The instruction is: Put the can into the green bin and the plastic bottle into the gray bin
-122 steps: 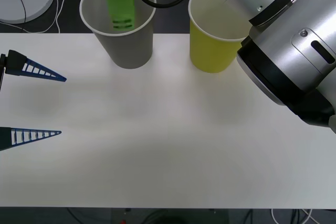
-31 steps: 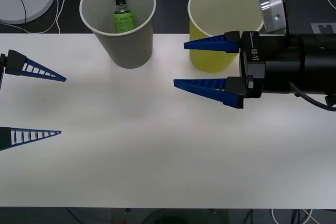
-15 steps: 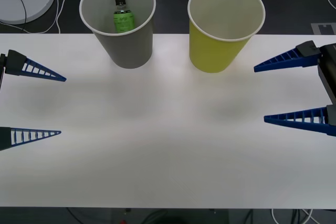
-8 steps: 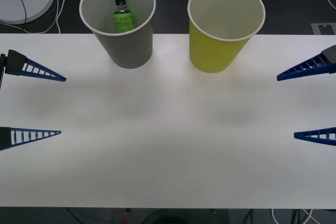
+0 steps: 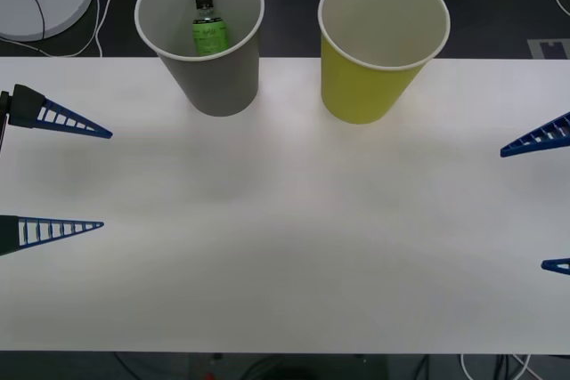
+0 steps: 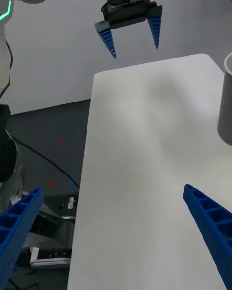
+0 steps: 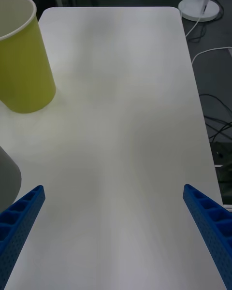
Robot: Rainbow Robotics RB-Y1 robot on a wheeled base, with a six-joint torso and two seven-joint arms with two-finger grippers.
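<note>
Front view: white bench [image 5: 285, 246]; gray bin [image 5: 207, 51] and green bin [image 5: 378, 55] upright at far edge, apart; left tool [image 5: 55, 171] released at left edge; right tool [image 5: 548, 202] released, mostly cut off at right; plastic bottle [image 5: 208, 28] upright inside gray bin, lower part hidden.
</note>
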